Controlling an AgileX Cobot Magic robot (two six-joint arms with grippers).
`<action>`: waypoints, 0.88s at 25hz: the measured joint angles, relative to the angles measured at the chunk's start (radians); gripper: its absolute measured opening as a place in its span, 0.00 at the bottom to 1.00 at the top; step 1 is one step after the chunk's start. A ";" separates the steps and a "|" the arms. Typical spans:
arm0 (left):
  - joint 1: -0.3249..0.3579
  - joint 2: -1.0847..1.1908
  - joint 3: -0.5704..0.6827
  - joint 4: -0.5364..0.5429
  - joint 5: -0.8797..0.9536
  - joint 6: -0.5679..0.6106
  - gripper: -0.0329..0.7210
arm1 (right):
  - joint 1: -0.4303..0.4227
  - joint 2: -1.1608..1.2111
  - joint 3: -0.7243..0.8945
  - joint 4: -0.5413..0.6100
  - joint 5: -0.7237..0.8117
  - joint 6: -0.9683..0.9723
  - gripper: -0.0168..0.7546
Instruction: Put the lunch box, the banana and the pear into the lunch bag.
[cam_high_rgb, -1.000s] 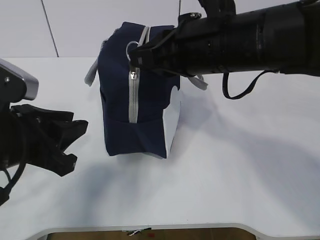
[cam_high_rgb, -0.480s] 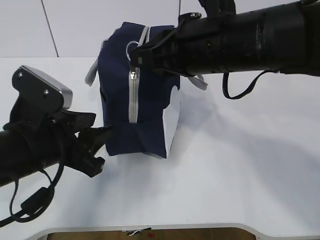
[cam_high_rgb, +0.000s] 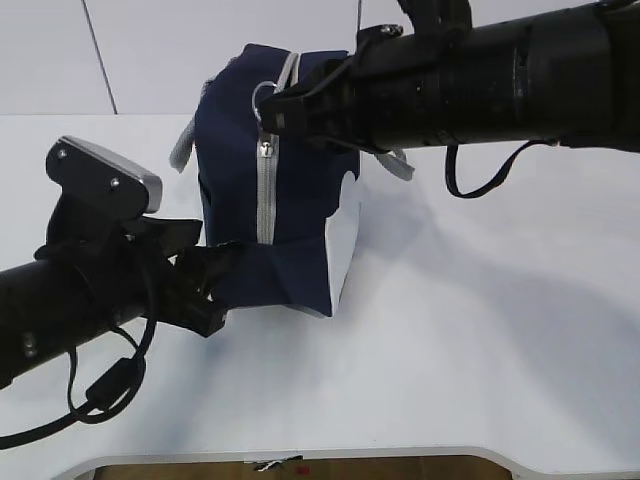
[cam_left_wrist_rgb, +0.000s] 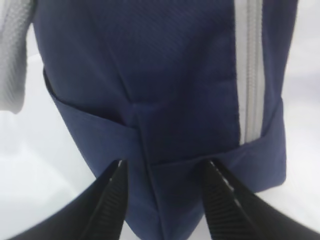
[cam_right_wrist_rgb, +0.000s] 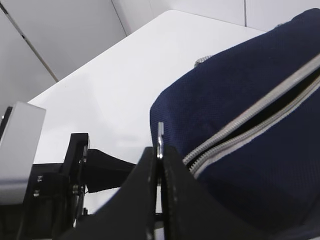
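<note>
The navy lunch bag (cam_high_rgb: 300, 230) stands on the white table, its grey zipper (cam_high_rgb: 266, 200) facing me. It also fills the left wrist view (cam_left_wrist_rgb: 165, 80) and shows in the right wrist view (cam_right_wrist_rgb: 260, 130), where the zipper (cam_right_wrist_rgb: 250, 117) is partly open. My right gripper (cam_high_rgb: 272, 112) is shut on the metal ring pull (cam_right_wrist_rgb: 160, 140) at the bag's top. My left gripper (cam_high_rgb: 215, 262) is open, its fingers (cam_left_wrist_rgb: 112, 200) on either side of the bag's lower front corner. The lunch box, the banana and the pear are out of view.
Grey webbing handles hang at the bag's left (cam_high_rgb: 183, 150) and right (cam_high_rgb: 400, 165). A white side panel (cam_high_rgb: 342, 235) faces right. The table's front edge (cam_high_rgb: 300, 458) runs along the bottom. A white wall stands behind.
My left arm has moved right from the left edge until its open fingers straddle the bag's lower corner. The right gripper and the bag have stayed in place.
</note>
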 joint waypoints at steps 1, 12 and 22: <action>0.000 0.001 -0.002 -0.002 -0.008 0.000 0.53 | 0.000 0.000 0.000 0.000 0.000 0.000 0.04; 0.000 0.060 -0.052 -0.002 -0.025 0.000 0.40 | 0.000 0.000 0.000 0.000 -0.002 0.002 0.04; 0.000 0.044 -0.054 -0.002 0.018 0.000 0.07 | 0.000 0.000 0.000 0.000 -0.002 0.002 0.04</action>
